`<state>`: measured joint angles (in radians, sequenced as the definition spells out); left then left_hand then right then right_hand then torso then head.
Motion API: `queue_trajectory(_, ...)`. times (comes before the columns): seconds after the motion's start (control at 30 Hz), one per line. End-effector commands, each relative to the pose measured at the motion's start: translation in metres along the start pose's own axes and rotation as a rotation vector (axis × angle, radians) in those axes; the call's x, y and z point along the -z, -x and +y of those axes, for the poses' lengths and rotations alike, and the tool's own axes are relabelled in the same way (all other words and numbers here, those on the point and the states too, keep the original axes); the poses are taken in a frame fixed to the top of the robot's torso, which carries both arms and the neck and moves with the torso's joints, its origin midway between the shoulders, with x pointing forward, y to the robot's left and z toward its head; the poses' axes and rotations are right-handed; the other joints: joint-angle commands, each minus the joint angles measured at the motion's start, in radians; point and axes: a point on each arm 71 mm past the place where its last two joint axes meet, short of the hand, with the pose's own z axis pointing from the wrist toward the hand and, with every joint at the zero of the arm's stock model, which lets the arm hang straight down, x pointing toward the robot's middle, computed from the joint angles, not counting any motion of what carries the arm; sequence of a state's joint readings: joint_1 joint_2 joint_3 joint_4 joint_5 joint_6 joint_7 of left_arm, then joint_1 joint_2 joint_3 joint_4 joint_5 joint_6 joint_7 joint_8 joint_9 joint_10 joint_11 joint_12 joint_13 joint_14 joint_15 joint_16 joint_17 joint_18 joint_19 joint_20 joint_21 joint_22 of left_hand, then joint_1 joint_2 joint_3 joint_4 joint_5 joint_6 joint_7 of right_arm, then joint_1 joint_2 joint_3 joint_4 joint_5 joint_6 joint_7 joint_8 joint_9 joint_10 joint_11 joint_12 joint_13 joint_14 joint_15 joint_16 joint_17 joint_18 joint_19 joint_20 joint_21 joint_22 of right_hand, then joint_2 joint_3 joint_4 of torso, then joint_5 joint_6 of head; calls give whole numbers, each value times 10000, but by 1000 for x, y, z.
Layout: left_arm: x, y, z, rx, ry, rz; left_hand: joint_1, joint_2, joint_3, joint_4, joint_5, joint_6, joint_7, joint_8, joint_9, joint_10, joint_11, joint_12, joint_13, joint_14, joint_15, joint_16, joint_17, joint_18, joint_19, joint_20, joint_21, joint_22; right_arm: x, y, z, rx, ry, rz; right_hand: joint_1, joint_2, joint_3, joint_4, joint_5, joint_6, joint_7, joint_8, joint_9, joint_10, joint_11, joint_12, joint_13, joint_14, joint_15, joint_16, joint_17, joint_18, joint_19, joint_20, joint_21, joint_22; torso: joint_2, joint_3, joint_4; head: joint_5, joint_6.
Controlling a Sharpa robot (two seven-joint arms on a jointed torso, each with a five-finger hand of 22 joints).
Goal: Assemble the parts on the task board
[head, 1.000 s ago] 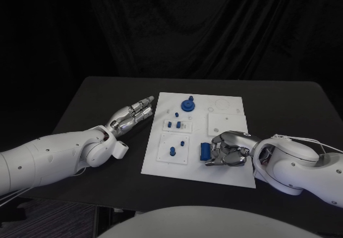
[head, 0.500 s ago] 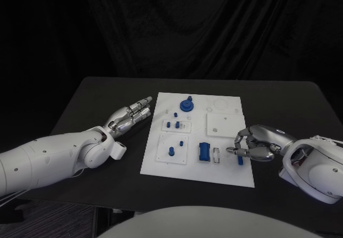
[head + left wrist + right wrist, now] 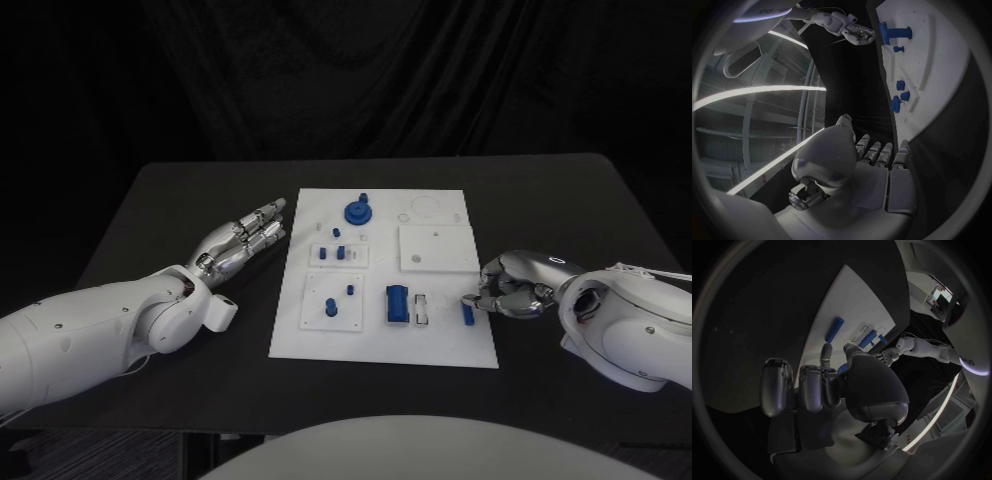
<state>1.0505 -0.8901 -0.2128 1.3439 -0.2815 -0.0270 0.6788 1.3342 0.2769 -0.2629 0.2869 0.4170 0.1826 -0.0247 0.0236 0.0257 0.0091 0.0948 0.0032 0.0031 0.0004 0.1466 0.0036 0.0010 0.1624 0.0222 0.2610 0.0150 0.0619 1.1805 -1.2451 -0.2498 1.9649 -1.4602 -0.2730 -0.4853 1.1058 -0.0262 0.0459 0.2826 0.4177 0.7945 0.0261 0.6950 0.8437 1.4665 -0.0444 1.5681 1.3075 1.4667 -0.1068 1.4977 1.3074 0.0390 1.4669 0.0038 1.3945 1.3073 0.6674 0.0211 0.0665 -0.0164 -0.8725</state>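
Head view first: our task board [image 3: 433,345] lies in the middle of the black table [image 3: 173,190], a white plate with blue parts spread over it. At its far end we see a round blue part with a post [image 3: 356,211]. Nearer to us a raised white tile carries small blue pegs [image 3: 340,253], and beside that sits a plain square tile [image 3: 436,247]. On the near half, another tile holds two more blue pieces [image 3: 335,304]; next to it lies a blue block [image 3: 395,303], and toward the board's right edge a short blue bar [image 3: 467,313].

Our right hand [image 3: 508,293] sits at that right edge, fingers curled in, its fingertips just beside the short blue bar. We cannot tell whether they pinch the bar or only touch it. In the right wrist view the same hand [image 3: 826,385] hangs over the board edge with its fingers bent.

Our left hand [image 3: 242,240] rests off the board's left side, flat, fingers straight and a little apart, holding nothing; the left wrist view shows it [image 3: 873,160] the same way, with the board [image 3: 942,75] beside it.
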Motion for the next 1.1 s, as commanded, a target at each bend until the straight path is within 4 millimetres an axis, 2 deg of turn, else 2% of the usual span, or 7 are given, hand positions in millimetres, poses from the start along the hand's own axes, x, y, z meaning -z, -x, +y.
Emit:
queue_trajectory(0.03,0,-2,-4,45,-683,68,78,-5,56,-21,51,14,54,35,9,-19,63,-9,-8,-4,70,-36,-10,170,-8,89,20,11,-1,-5,-2,634,-564,363,42,43,51,9,42,102,11,-71,-21,1043,20,27,2633,727,55,-45,923,38,373,70,8,2074,8,7,-2,-188,-2)
queue_trajectory(0.37,0,-1,-5,34,-744,53,81,-6,57,-23,54,13,52,35,9,-20,66,-10,-8,-4,65,-36,-10,170,-8,90,20,9,-6,-11,7,639,-384,447,63,85,99,3,80,230,-21,-102,-71,1043,-7,27,2633,717,35,-72,862,36,379,56,22,2077,-5,7,5,-341,-2)
queue_trajectory(0.5,0,-1,-6,-19,-962,-10,84,-30,47,-22,52,64,42,44,16,-7,60,-6,-4,-4,13,-36,-10,172,-15,66,15,-12,-8,-14,9,656,-392,498,93,36,138,-13,16,348,-20,-375,-282,1043,-16,27,2633,707,17,-103,794,41,370,34,4,2069,-15,-3,5,-341,-2)
queue_trajectory(0.63,1,-1,-10,-192,-1397,-206,-170,-212,-200,64,22,554,93,101,59,226,-549,45,47,-4,-742,-36,-10,191,-19,-509,13,-42,-10,-17,8,762,-510,693,136,2,172,-36,-31,415,4,-624,-466,1043,1,27,2633,702,27,-122,751,43,363,35,-10,2064,-14,-12,3,-334,-2)
queue_trajectory(0.7,2,-3,-12,-234,-1599,-259,-227,-314,-286,56,-29,674,98,107,68,261,-649,50,52,-4,-988,-36,-10,192,-46,-718,-7,-103,-10,-18,7,834,-600,817,148,-31,181,-45,-53,438,29,-782,-580,1043,23,27,2633,695,40,-139,713,46,356,43,-26,2058,-16,-19,4,-343,-2)
queue_trajectory(0.97,4,-11,-18,-150,-1956,-211,-151,-366,-289,47,87,744,5,97,67,238,-378,42,46,-4,-911,-36,-10,182,-54,-775,-13,-123,-11,-23,5,1292,-825,1139,177,-63,203,-70,-197,530,89,-1137,-849,1043,75,27,2633,664,84,-216,551,71,310,79,-135,2022,-5,-13,18,-299,-2)
queue_trajectory(1.1,5,-12,-18,-99,-1924,-173,-77,-349,-253,40,154,694,14,83,59,218,-308,38,42,-4,-835,-36,-10,176,-52,-712,-11,-123,-13,-24,5,1455,-895,1235,400,-69,348,-221,228,639,107,-1414,-1064,1043,93,27,2633,647,102,-265,459,83,286,103,-191,2005,-9,-5,19,-275,-2)
